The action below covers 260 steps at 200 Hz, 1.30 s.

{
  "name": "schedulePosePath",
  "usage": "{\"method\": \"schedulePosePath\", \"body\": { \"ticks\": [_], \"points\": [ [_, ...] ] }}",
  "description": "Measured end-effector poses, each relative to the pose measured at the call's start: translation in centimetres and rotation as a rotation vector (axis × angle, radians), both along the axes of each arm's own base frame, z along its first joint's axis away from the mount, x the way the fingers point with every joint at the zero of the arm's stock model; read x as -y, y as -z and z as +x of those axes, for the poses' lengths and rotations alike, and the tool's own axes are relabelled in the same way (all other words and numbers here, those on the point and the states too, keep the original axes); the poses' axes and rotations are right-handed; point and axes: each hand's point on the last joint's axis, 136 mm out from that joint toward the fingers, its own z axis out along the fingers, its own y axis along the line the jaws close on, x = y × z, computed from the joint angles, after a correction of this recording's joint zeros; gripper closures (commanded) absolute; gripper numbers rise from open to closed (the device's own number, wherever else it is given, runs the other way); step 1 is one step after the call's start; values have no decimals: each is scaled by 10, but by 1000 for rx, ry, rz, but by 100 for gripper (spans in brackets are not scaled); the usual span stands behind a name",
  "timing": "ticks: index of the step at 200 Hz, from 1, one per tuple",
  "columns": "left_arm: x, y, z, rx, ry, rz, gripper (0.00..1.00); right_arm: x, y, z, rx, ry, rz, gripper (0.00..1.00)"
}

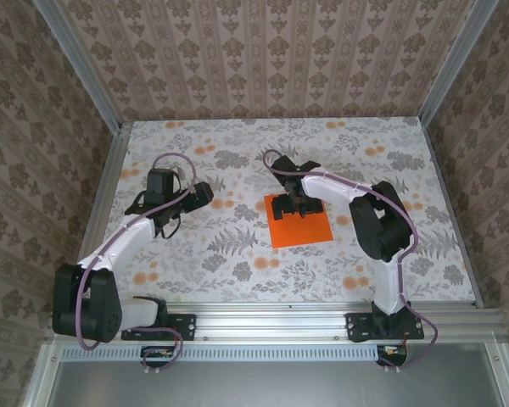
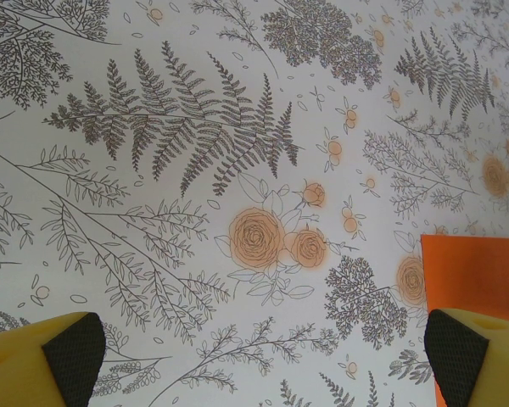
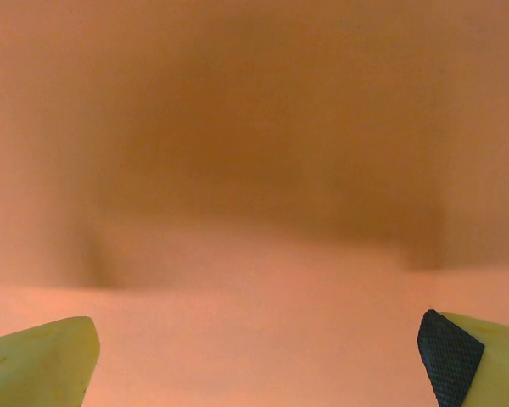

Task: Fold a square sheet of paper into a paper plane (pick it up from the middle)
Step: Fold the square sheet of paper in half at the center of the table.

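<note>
Lying flat on the patterned surface (image 1: pixel 220 254), a little right of centre, the square sheet of paper (image 1: pixel 301 227) is being noted as one plain orange square; no crease, turned corner or dart shape is being made out on it from above. The right arm (image 1: pixel 356 199) is being held out over the sheet, and the right jaws are being kept wide apart above its far part, nothing being clamped between them. In the right wrist view the paper (image 3: pixel 254 170) is being seen very close beneath the two spread tips, blurred and shadowed, so whether the tips are touching it cannot be told. The left arm (image 1: pixel 127 237) is being held well to the left, the left jaws also being kept fully apart over bare printed surface, with one corner of the sheet (image 2: pixel 479 271) being caught at the right edge of the left wrist view, near one tip. By judgement, the task is being rated as barely begun: the pick-up from the middle is not yet done, and every fold of the plane is being counted as work left.
</note>
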Motion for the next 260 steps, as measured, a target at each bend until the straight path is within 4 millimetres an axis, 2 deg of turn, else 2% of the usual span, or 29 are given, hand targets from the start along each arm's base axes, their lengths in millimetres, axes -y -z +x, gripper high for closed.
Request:
{"method": "schedulePosePath", "body": {
  "ticks": [88, 146, 260],
  "points": [
    [0, 2, 0, -6, -1, 4, 0, 7, 17, 0, -37, 20, -8, 0],
    [0, 3, 0, -7, 0, 7, 0, 5, 21, -1, -43, 21, 18, 0],
    [1, 4, -1, -9, 1, 13, 0, 2, 22, -1, -35, 18, 40, 14]
  ]
}}
